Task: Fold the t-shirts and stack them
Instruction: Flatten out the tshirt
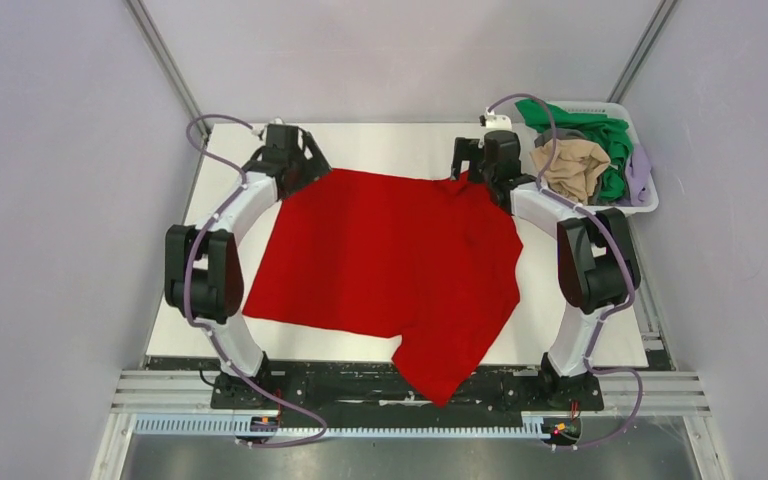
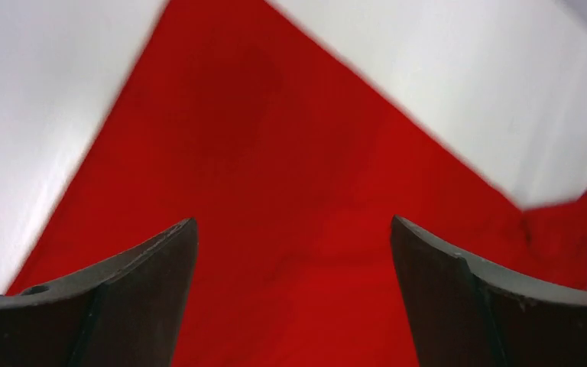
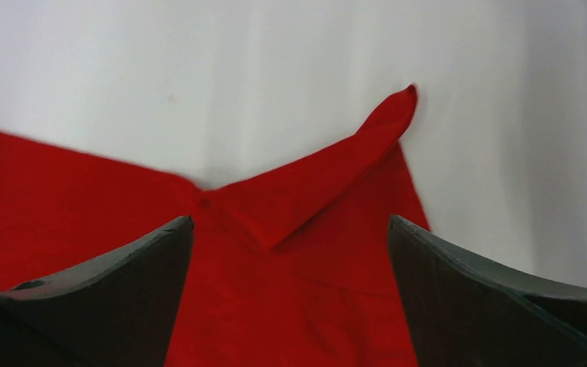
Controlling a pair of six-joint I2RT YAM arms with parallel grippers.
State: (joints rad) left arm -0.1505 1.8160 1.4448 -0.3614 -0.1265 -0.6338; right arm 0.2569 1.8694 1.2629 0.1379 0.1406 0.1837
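Note:
A large bright red t-shirt (image 1: 390, 260) lies spread on the white table, one part hanging over the near edge. My left gripper (image 1: 295, 160) is open above its far left corner; the left wrist view shows red cloth (image 2: 275, 191) between the wide-apart fingers (image 2: 122, 298). My right gripper (image 1: 480, 170) is open above the far right corner, where a folded-over flap (image 3: 329, 168) of the shirt points away. Green (image 1: 600, 135), beige (image 1: 572, 165) and lavender (image 1: 640, 170) shirts lie heaped in the basket.
A white slatted basket (image 1: 650, 200) stands at the table's far right corner. Bare white table (image 1: 390, 145) shows beyond the red shirt and at its left. Grey walls enclose the table on three sides.

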